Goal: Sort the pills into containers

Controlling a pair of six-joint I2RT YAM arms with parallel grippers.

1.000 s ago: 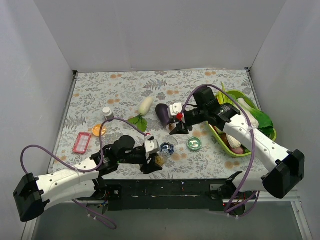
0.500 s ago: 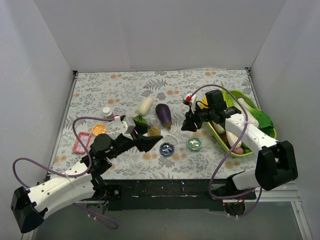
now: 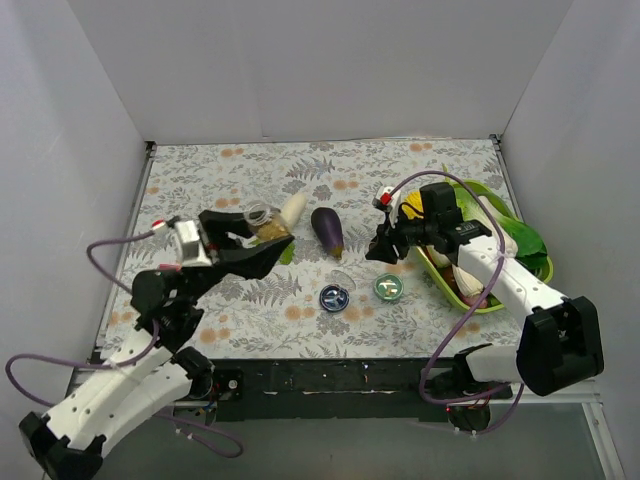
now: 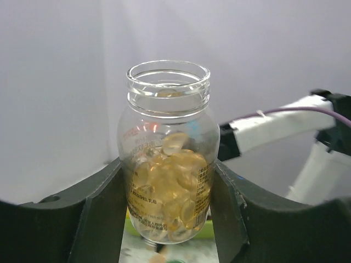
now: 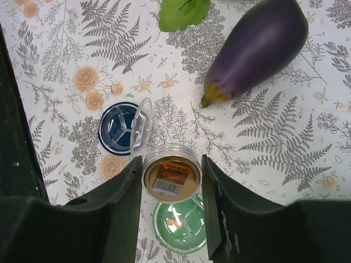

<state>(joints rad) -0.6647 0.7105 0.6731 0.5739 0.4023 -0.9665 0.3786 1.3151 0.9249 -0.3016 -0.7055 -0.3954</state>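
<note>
Clamps, with the left gripper (image 4: pixel 167 215), a clear uncapped bottle (image 4: pixel 169 159), upright between the pads and well filled with amber pills (image 4: pixel 171 189). Carries it high: a second ago sat low at 6 o'clock of the table (image 3: pixel 200 180), beside the silvery-blue tin (image 3: pixel 334 296); now hangs in the air toward 10 o'clock, near the white radish (image 3: pixel 291 208).

Grips, with the right gripper (image 5: pixel 171 181), a small round amber-topped vessel (image 5: pixel 171 172), seen end-on; cannot tell cap from bottle. Hovers at 12 o'clock of the green tin (image 5: pixel 178 222), with the blue tin's clear lid (image 5: pixel 140 131) flipped up at 10 o'clock and the eggplant (image 5: pixel 258 46) at 1 o'clock. Has drawn back from the eggplant's flank toward the lime-green tray (image 3: pixel 478 309).

Means, probably, a carry rather than a pour: only the blue tin looks open and both look almost bare, so sorting seems scarcely begun.
</note>
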